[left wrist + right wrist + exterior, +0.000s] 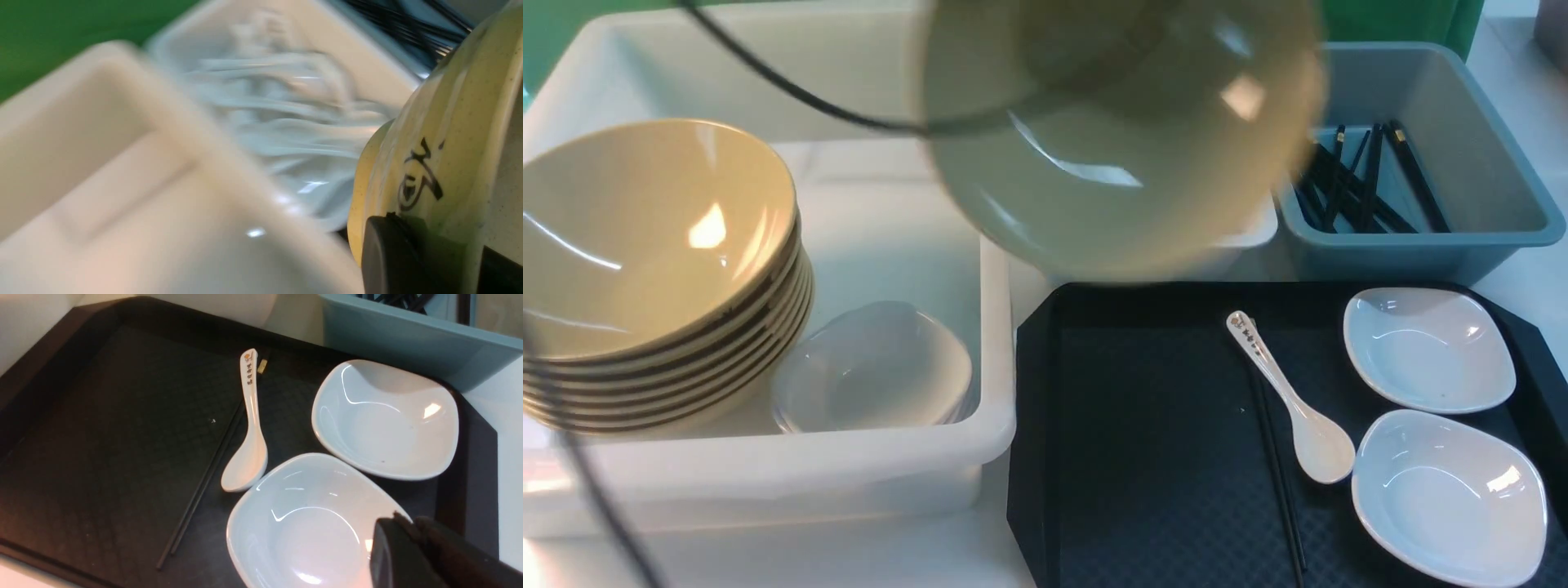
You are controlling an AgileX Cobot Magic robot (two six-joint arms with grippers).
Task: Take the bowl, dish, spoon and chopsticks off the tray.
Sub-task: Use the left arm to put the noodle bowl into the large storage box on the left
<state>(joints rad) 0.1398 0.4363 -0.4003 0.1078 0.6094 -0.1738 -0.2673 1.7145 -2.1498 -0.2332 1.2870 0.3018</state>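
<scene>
Mustard bowl (1123,135), blurred at upper centre of the front view, pinched by its wall in the closed left gripper (441,265) above the tray (1143,457)'s far edge; its glossy glaze could let it slip onto the spoon (1290,400) and chopsticks (1278,474) below; how far the right gripper (408,555) is open cannot be told.

Left tool (445,265) held high, jaws clamped across the wall of the bowl (1123,131); right tool (412,551) low, only its dark tip visible, jaw gap unreadable.

tray (1143,425) left half open; spoon (1286,392), chopsticks (204,484), dishes (1429,351) crowd right.
</scene>
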